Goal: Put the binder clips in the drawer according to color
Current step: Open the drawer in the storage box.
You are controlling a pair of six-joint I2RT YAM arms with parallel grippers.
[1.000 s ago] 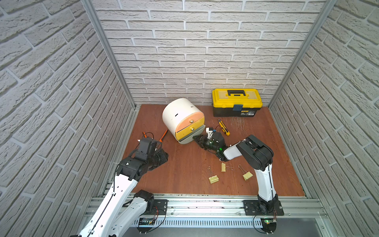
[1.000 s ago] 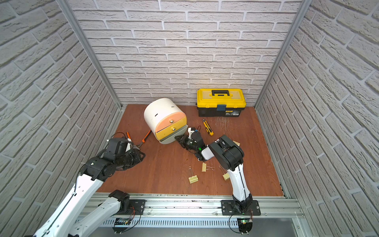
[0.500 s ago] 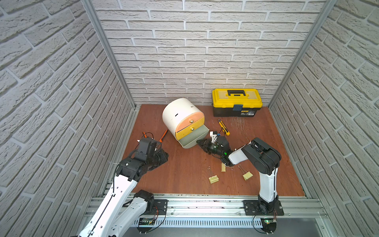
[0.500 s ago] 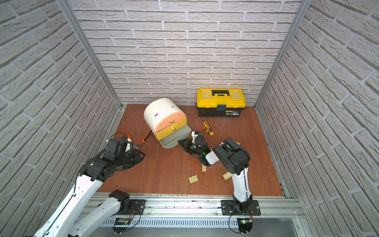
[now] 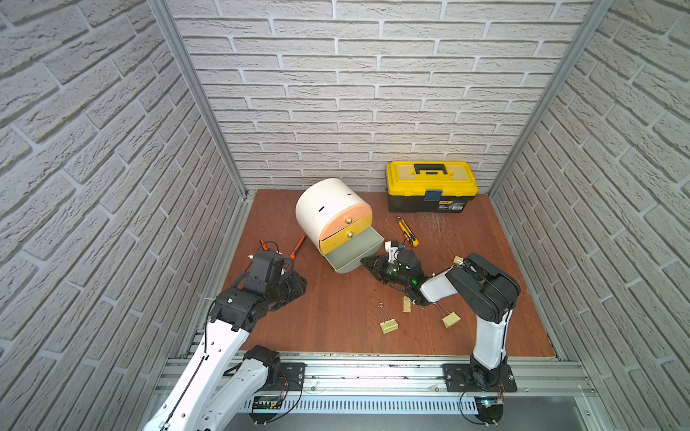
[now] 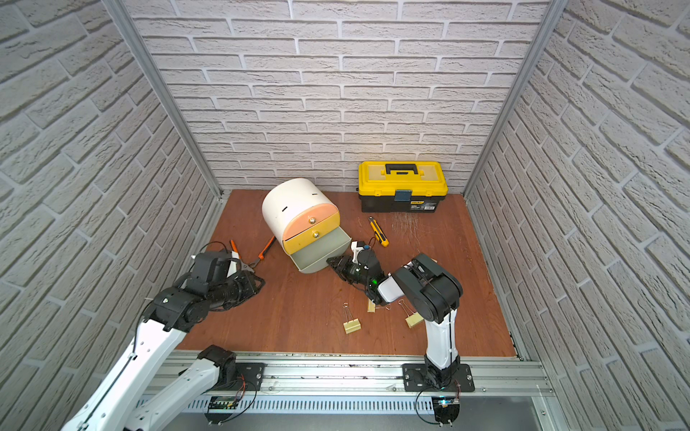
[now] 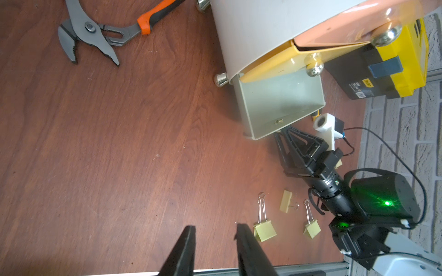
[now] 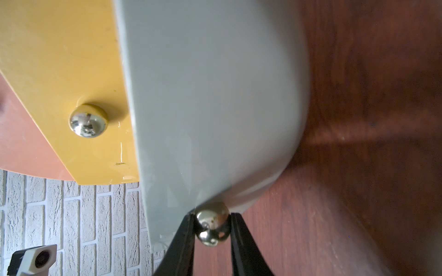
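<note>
The drawer cabinet (image 5: 328, 209) (image 6: 295, 209) is white and round-topped, with peach, yellow and grey fronts. Its grey bottom drawer (image 5: 353, 253) (image 7: 279, 105) (image 8: 215, 95) stands pulled out, and its inside looks empty. My right gripper (image 5: 367, 262) (image 6: 334, 263) (image 8: 211, 227) is shut on that drawer's brass knob (image 8: 211, 222). Several pale yellow binder clips (image 5: 389, 325) (image 6: 352, 325) (image 7: 265, 231) lie on the floor in front of the right arm. My left gripper (image 5: 298, 285) (image 6: 259, 285) (image 7: 215, 228) hovers open and empty at the left, apart from the clips.
A yellow-black toolbox (image 5: 431, 186) stands against the back wall. A utility knife (image 5: 407, 231) lies behind the right gripper. Orange-handled pliers (image 5: 297, 247) (image 7: 91, 31) lie left of the cabinet. Brick walls close in three sides.
My right gripper has drawn the grey drawer further out of the cabinet, towards the front right. The left arm has stayed still.
</note>
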